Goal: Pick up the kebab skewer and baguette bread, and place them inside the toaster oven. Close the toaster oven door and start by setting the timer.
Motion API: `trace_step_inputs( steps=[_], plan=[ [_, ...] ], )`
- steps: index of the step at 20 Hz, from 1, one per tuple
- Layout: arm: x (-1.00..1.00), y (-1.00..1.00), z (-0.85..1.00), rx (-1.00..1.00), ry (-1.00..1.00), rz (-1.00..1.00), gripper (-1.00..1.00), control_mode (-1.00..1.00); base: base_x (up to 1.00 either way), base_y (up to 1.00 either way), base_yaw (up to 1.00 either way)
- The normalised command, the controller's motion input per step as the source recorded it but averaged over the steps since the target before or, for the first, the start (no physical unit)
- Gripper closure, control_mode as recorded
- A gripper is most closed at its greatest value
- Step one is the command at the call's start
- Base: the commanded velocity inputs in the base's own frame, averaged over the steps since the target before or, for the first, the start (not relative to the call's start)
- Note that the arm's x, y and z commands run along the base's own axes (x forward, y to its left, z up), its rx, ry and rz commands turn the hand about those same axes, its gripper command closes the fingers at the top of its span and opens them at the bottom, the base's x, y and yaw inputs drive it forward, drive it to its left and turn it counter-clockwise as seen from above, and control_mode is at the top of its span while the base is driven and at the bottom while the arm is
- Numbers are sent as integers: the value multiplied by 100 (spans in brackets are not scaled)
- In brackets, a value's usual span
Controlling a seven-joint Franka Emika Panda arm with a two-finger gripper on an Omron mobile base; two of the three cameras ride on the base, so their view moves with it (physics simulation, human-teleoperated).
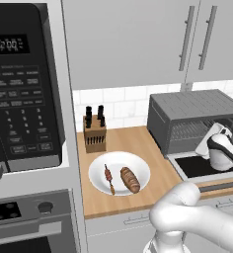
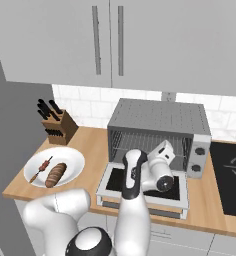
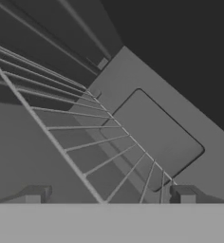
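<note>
Wooden counter (image 1: 138, 143), knife block (image 1: 94, 132) behind plate (image 1: 140, 168), gripper (image 3: 109, 197) spread empty over wire rack (image 3: 85, 142)

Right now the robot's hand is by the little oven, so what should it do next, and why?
Probably pull the gripper back and swing it toward the plate. The toaster oven door already lies open, the fingers look empty over the wire rack, and the kebab skewer and baguette bread still sit on the plate.
</note>
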Motion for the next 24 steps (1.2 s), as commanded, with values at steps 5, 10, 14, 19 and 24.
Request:
trace_step_inputs(
  steps=[5, 10, 14, 19, 24],
  plan=[
    [13, 0, -18, 0, 0, 0, -100, -100, 0, 0, 0],
    [18, 4, -19, 1, 0, 0, -100, -100, 0, 0, 0],
    [9, 5, -30, 2, 0, 0, -100, -100, 0, 0, 0],
    [12, 1, -27, 1, 0, 0, -100, -100, 0, 0, 0],
    [12, 7, -28, 2, 0, 0, -100, -100, 0, 0, 0]
  ],
)
